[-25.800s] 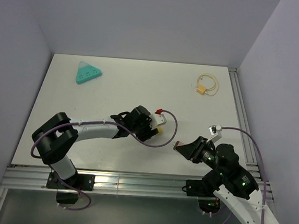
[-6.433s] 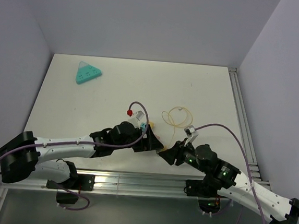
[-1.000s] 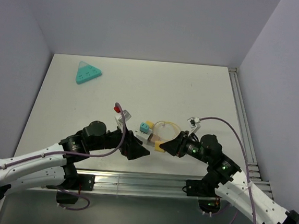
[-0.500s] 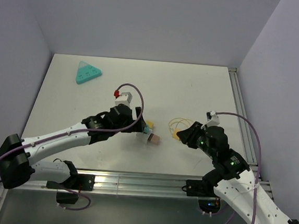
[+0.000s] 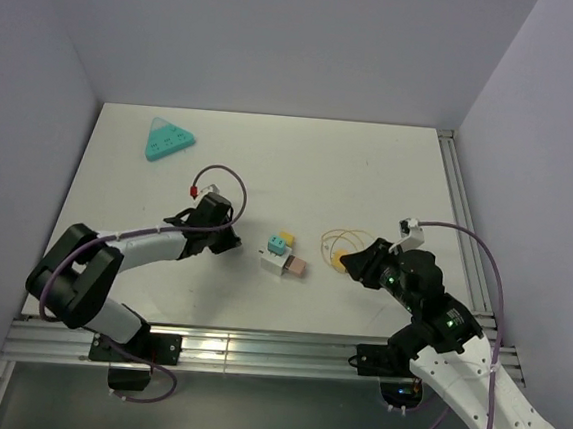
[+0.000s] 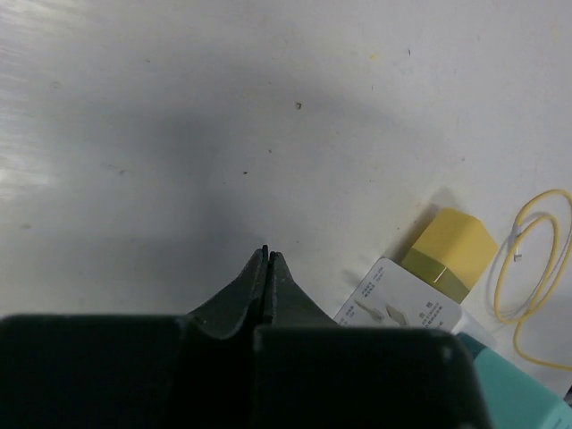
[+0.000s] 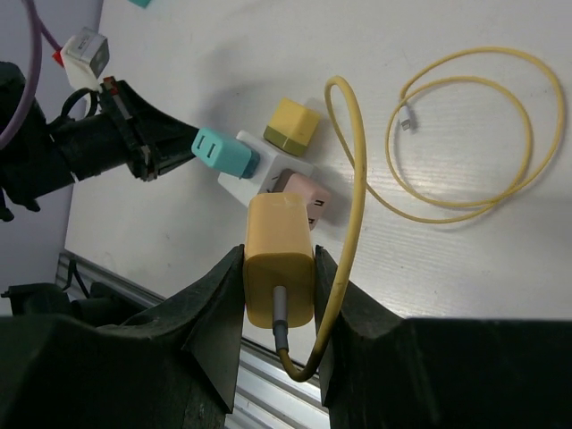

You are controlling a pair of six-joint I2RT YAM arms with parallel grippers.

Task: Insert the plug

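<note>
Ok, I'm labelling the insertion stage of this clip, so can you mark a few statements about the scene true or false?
1. The right gripper holds a yellow plug with a cable attached. True.
2. The left gripper is clamped on the white socket block. False: its fingers are shut on nothing, beside the block.
3. The yellow plug is seated in the socket block. False: it is in the right gripper, off the block.
4. The block carries a teal piece, a yellow cube and a pink piece. True.
5. A teal triangle lies at the table's far left, away from both arms. True.
</note>
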